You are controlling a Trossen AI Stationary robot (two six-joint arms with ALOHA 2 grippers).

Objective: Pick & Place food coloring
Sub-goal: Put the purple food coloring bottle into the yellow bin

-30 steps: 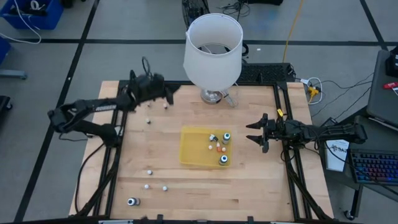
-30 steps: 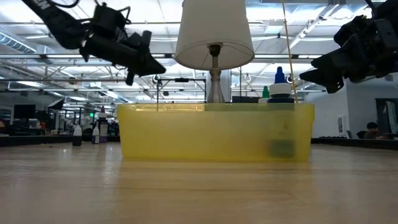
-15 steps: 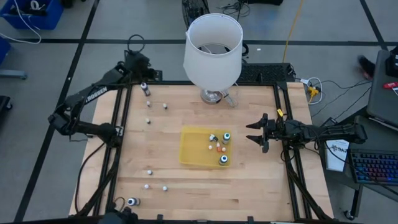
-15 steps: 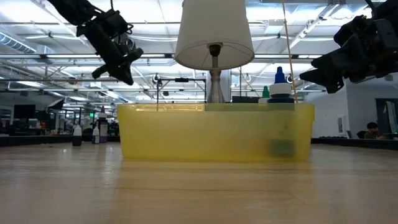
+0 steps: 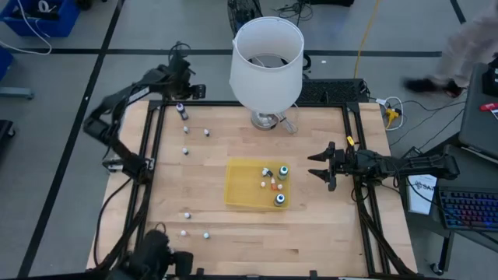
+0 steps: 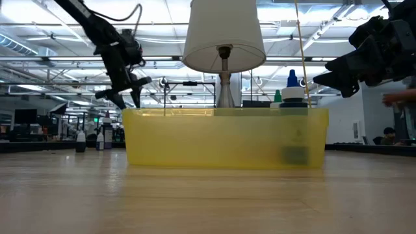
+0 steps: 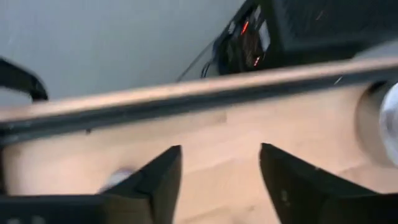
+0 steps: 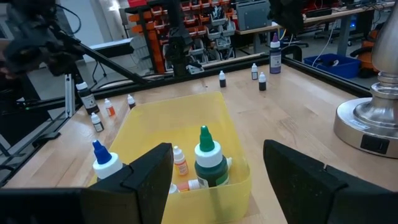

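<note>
So the food coloring bottles are scattered in a few spots: several are already sitting in the yellow tray [image 5: 237, 190] mid-table, including a green-capped bottle [image 8: 206, 163] and a blue-capped bottle [image 8: 106, 165]. A loose group is left near the far left corner, with a dark bottle [image 5: 180, 110] closest to the edge and smaller ones like a tiny bottle [image 5: 207, 132] trailing toward the middle, and a few more tiny bottles [image 5: 187, 213] are left near the front left. The left gripper [image 5: 184, 87] is hung just past the far left corner, right by that dark bottle, with its fingers [image 7: 155, 180] spread apart and nothing between them. The right gripper [image 5: 317, 166] is parked just beside the tray's right side, jaws spread too, nothing held. Handling-wise, these would be judged very light and easily toppled, being tall and narrow on a smooth wooden table [image 5: 327, 225]. The plastic looks squeezable, so a hard pinch probably isn't needed and could make a bottle pop out sideways. The best hold would likely be taken across the body just under the cap, where it's widest and stiffest. The tapered nozzle tips should be avoided, since slipping off those seems likely.
</note>
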